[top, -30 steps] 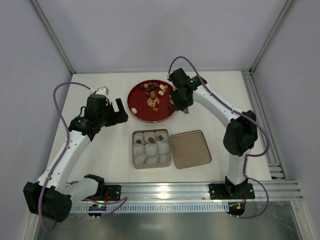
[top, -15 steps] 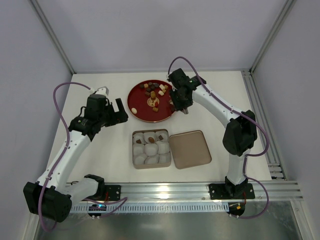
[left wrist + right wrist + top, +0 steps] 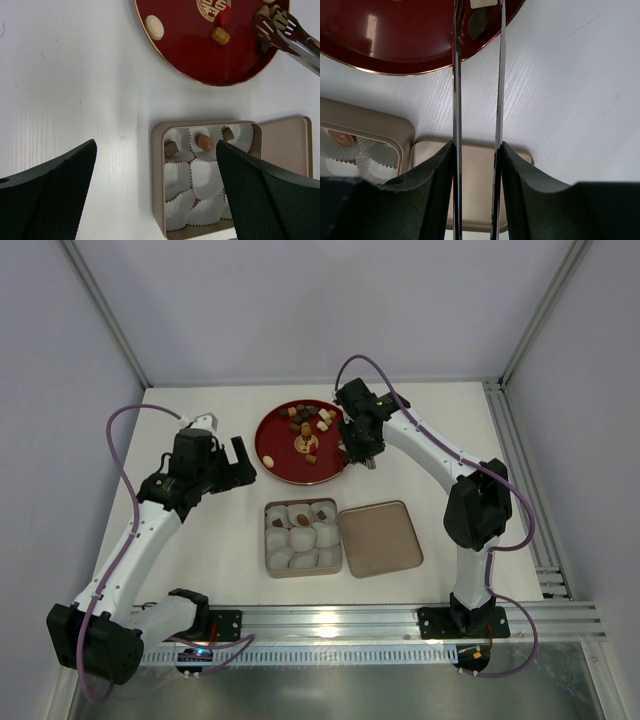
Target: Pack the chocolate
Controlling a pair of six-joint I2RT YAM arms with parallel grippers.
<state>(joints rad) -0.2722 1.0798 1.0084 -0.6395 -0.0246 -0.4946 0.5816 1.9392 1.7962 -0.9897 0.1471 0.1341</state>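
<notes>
White table [image 3: 200, 390], pale walls on three sides, arm bases at the near edge.

Red plate [image 3: 272, 455] sits at the far centre of the table. Loose chocolates [image 3: 305, 423] lie mostly on its far half: dark brown, tan and cream pieces. The left wrist view picks out a cream disc [image 3: 154, 27], a red piece [image 3: 223, 14] and a tan cylinder [image 3: 220, 35].

Square tin [image 3: 268, 540] sits nearer than the plate, lined with white paper cups [image 3: 202, 177]. The row of cups nearest the plate holds three pieces: a dark square [image 3: 171, 148], a round reddish-tan one [image 3: 203, 142] and a brown one [image 3: 228, 133]. The lid [image 3: 380, 538] lies flat against the tin's right side.

Left gripper [image 3: 156, 150] hovers left of the plate, above bare table, jaws spread wide, nothing between them.

Right gripper [image 3: 476, 150] is at the plate's right rim, clamped on thin metal tongs [image 3: 456, 100], one finger pressing each arm from outside. The tong tips reach onto the plate among pieces at its right edge; a cream piece [image 3: 483, 2] shows between the arms. Whether the tips actually pinch anything, cannot tell.
</notes>
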